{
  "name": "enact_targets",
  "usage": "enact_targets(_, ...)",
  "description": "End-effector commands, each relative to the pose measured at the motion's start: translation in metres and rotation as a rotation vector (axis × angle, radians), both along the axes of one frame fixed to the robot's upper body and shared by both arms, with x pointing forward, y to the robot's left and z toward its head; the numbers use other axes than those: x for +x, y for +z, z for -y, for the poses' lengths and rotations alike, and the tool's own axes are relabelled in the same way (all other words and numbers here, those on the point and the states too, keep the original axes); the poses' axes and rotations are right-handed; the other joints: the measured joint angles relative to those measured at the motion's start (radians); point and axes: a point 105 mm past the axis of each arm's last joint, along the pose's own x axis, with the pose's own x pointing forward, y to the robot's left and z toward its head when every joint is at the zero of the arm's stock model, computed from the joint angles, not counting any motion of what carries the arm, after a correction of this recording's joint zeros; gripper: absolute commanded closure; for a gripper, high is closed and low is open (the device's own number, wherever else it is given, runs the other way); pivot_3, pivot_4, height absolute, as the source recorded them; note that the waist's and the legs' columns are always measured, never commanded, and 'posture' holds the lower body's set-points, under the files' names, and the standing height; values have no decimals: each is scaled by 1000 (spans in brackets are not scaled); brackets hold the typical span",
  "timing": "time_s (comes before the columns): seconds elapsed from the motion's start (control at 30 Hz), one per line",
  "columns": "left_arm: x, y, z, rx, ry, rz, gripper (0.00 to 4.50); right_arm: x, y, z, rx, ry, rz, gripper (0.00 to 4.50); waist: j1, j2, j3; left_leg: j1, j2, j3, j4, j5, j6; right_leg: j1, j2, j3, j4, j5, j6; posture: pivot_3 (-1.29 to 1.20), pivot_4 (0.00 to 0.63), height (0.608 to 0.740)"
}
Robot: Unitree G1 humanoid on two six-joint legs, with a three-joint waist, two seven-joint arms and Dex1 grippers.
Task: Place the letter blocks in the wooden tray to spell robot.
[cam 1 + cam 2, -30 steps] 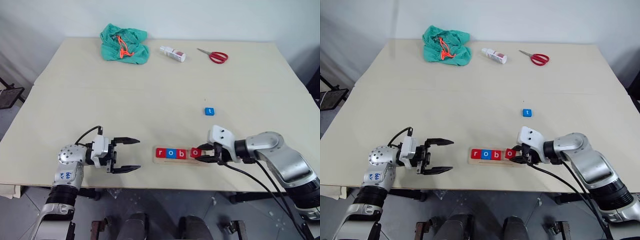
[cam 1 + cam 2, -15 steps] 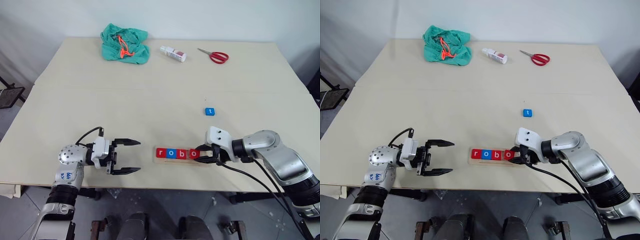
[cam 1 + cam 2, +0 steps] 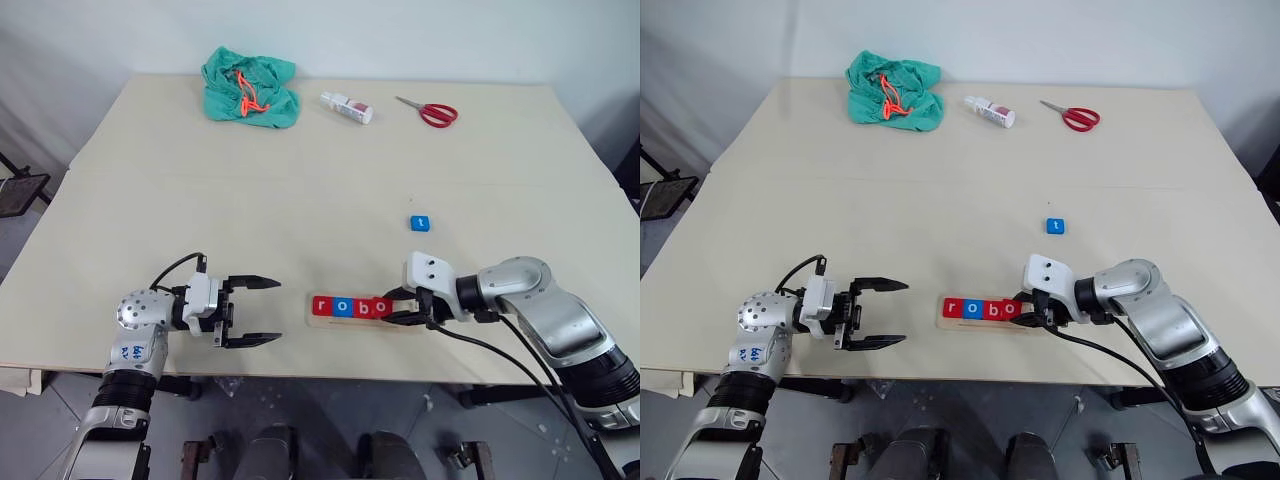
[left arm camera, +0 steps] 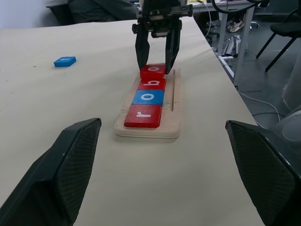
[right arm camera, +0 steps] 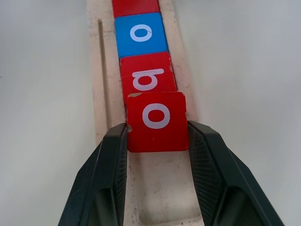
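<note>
Right gripper (image 5: pixel 157 141): its two fingers are closed on the red "o" block (image 5: pixel 156 121), one on each side, and hold it over the tray (image 4: pixel 175 101).
Held block: its front edge seems to lie a little on the "b" block (image 5: pixel 147 77), so I think it is not flat in the row yet.
Risk one: if the fingers let go now, the block can stay tilted on the "b" or push the row "r, o, b" out of line.
Risk two: when the fingers draw back, they can catch the tray wall and drag the tray.
Left gripper (image 3: pixel 250 311): fingers wide apart, holding nothing, well to the left of the tray.
"t" block (image 3: pixel 419 222): blue, alone on the table (image 3: pixel 300 200), well apart from the tray; the last place waits for it.
</note>
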Motion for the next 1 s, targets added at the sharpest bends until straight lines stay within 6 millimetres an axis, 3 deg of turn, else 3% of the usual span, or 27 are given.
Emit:
enact_targets(0.03, 0, 0, -2, -5, 17, 16, 0, 0, 4, -1, -6, 23, 21, 2018, 0, 0, 0, 0, 0, 0, 0, 0, 0, 0, 0, 0, 0, 0, 0, 0, 150, 740)
enact_targets(0.23, 1, 0, -3, -11, 26, 19, 0, 3, 9, 5, -14, 6, 42, 18, 0, 0, 0, 0, 0, 0, 0, 0, 0, 0, 0, 0, 0, 0, 0, 0, 150, 740)
enact_targets(0.53, 3, 1, -2, -17, 34, 24, 0, 2, 31, 17, 66, -101, 46, 18, 1, 0, 0, 0, 0, 0, 0, 0, 0, 0, 0, 0, 0, 0, 0, 0, 150, 740)
enact_targets(0.63, 3, 0, -2, -17, 35, 22, 0, -5, 27, 30, 50, -140, 35, 616, 6, 0, 0, 0, 0, 0, 0, 0, 0, 0, 0, 0, 0, 0, 0, 0, 150, 740)
enact_targets(0.8, 4, 0, -1, -20, 37, 21, 0, -9, 18, 35, 40, -179, 17, 2442, 1, 0, 0, 0, 0, 1, 0, 0, 0, 0, 0, 0, 0, 0, 0, 0, 150, 740)
enact_targets(1.0, 5, 0, 0, -21, 32, 22, 0, -8, 7, 25, 53, -191, -5, 4488, 1, 0, 0, 0, 0, 1, 0, 0, 0, 0, 0, 0, 0, 0, 0, 0, 150, 740)
